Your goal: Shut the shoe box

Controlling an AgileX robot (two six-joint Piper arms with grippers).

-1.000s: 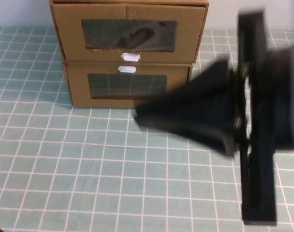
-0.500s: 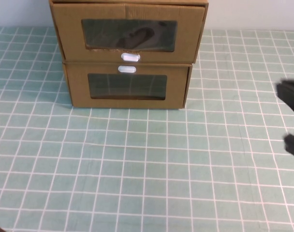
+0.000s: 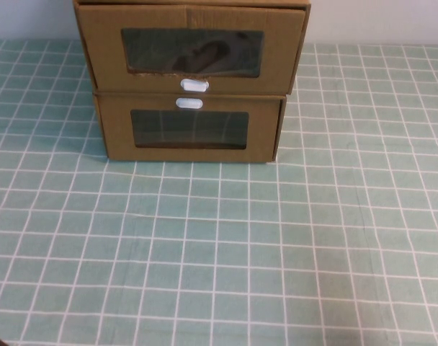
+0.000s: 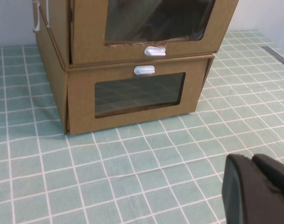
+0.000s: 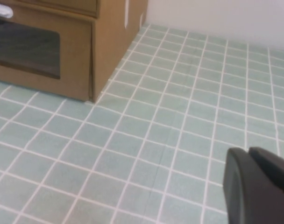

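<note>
The shoe box is the upper of two stacked brown cardboard boxes at the table's far side. It has a clear window with a dark shoe behind it and a white pull tab below. Its drawer front sits about flush with the stack; it also shows in the left wrist view. Neither gripper shows in the high view. My left gripper is shut and empty, low over the table, in front of the boxes. My right gripper is shut and empty, off to the boxes' right.
The lower cardboard box, with its white tab above its window, carries the shoe box; it also shows in the right wrist view. The table has a green mat with a white grid. A pale wall stands behind.
My right arm, which hung blurred in front of the boxes' right side, has drawn back to the right and left the high view. The boxes have not moved.
</note>
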